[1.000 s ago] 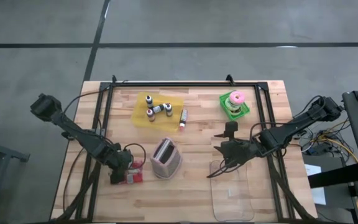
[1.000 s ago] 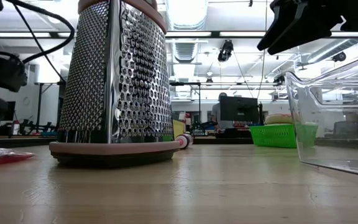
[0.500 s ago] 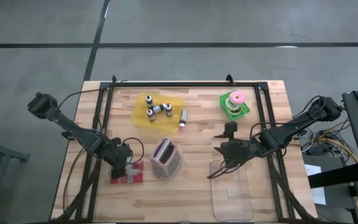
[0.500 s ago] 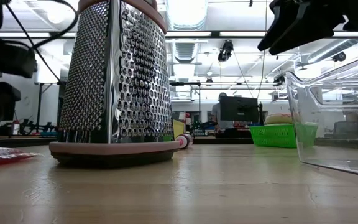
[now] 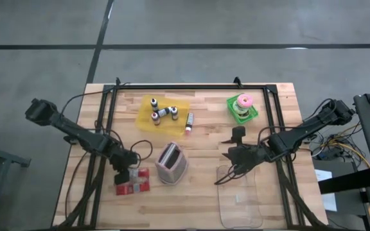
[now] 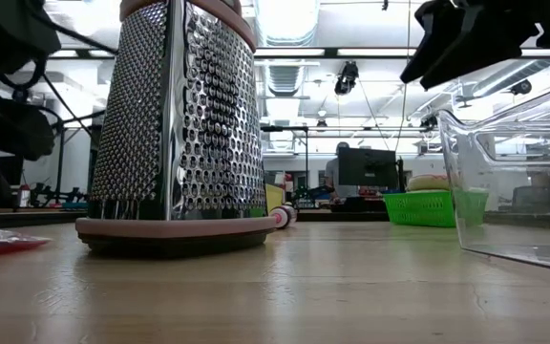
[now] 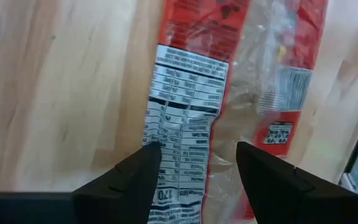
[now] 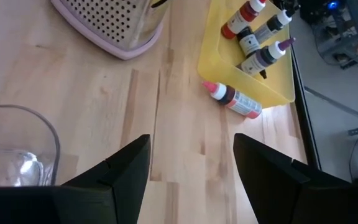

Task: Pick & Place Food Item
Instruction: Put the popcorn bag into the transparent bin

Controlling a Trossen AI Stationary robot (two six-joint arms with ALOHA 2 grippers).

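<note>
The food item is a red-and-clear snack packet (image 5: 133, 184) that lies flat on the table's near left, its printed label (image 7: 185, 112) facing up. My left gripper (image 5: 124, 171) is open, low over the packet's far end. The label panel shows between its two fingers (image 7: 199, 150). My right gripper (image 5: 234, 168) hangs open in the air over the far rim of a clear plastic container (image 5: 239, 199). It also shows high in the low view (image 6: 475, 38). My left gripper comes slanting down from the table's far left, its open fingers (image 7: 143, 163) over the packet's label end (image 7: 185, 186). The packet lies flat on the table. Whether the fingertips touch the wrapper I cannot tell.
A steel box grater (image 5: 171, 163) with a pink base stands just right of the packet. A yellow tray (image 5: 166, 113) of small bottles sits at the far middle, with one bottle (image 5: 189, 122) beside it. A green basket (image 5: 243, 109) holds a pink doughnut at the far right.
My left gripper has drawn back a little toward the table's far edge and turned about, so more of the packet shows. The packet has stayed flat on the table.
</note>
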